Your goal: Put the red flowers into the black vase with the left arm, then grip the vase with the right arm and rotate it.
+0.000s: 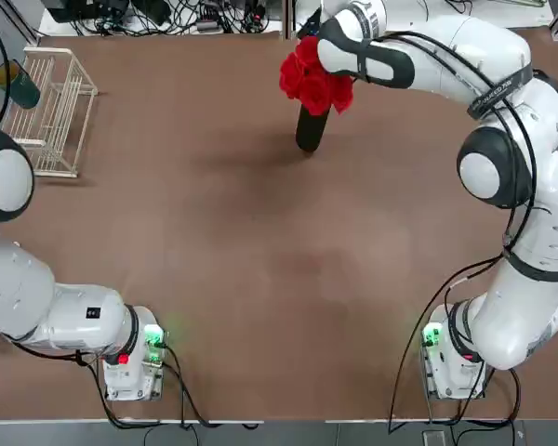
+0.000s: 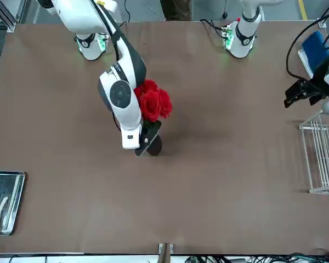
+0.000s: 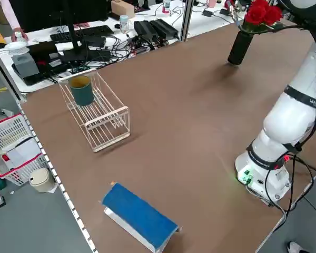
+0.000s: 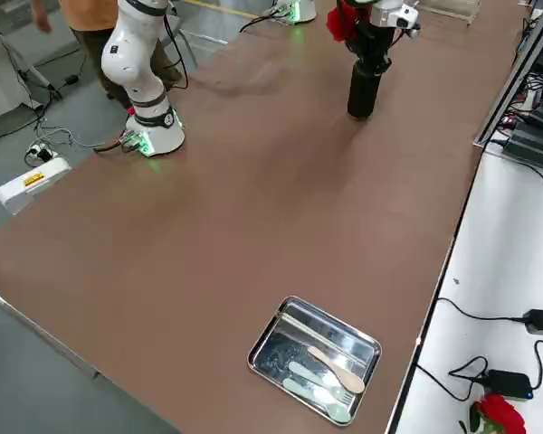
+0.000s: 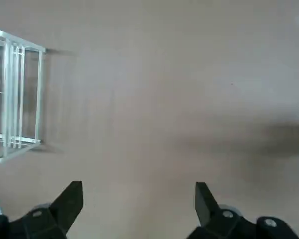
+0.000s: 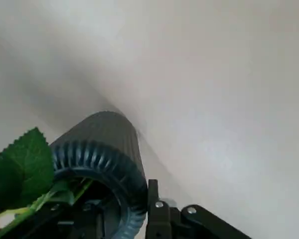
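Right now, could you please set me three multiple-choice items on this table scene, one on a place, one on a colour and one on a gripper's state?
1. Where are the red rose-like flowers?
A. In the slim matte black vase
B. In the white wire basket
C. Flat on the brown table

2. What colour is the cup in the wire basket?
A. Red
B. Dark green
C. White

3. How is the right gripper?
A. Open above the basket
B. Shut on the vase
C. Holding a spoon

Answers: 1 A, the blooms stand out of the vase's mouth. 2 B, the left side view shows it. 3 B, its fingers clamp the vase near the mouth.
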You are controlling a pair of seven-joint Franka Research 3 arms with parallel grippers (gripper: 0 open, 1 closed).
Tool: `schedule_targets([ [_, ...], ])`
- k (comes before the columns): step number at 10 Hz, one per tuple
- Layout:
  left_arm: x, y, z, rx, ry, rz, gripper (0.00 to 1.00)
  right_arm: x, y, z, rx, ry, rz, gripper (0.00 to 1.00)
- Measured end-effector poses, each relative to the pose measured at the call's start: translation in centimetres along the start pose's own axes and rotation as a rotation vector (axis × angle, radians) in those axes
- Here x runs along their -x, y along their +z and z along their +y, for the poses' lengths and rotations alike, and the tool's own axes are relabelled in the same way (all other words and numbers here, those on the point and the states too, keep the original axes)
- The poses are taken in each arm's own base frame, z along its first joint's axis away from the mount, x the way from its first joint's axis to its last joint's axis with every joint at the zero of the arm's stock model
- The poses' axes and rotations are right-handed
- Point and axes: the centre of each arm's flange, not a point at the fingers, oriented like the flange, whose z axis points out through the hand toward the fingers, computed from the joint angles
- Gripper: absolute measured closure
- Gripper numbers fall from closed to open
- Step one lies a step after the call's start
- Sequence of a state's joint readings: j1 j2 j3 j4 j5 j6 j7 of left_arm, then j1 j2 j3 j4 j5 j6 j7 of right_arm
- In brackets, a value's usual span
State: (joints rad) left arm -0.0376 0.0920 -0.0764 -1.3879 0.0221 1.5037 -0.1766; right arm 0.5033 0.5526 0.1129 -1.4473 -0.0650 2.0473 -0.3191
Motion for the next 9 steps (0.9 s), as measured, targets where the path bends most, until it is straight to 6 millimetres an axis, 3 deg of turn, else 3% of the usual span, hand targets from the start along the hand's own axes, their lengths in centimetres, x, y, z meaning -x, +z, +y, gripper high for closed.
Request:
schedule_targets([
  [2, 0.0, 0.1, -0.5, 0.007, -0.01, -0.006, 0.0, -0.7, -0.4, -0.5, 0.037, -0.146, 0.038, 0.8],
  [5, 0.0, 0.5, -0.6, 0.022, -0.014, -0.024, 0.0, -2.4, -1.0, -3.8, 0.195, -0.364, 0.02, 0.8],
  [9, -0.5, 2.1, -0.6, 0.016, -0.019, -0.062, 0.0, -3.0, 1.2, -4.4, 0.207, -0.41, 0.021, 0.79],
])
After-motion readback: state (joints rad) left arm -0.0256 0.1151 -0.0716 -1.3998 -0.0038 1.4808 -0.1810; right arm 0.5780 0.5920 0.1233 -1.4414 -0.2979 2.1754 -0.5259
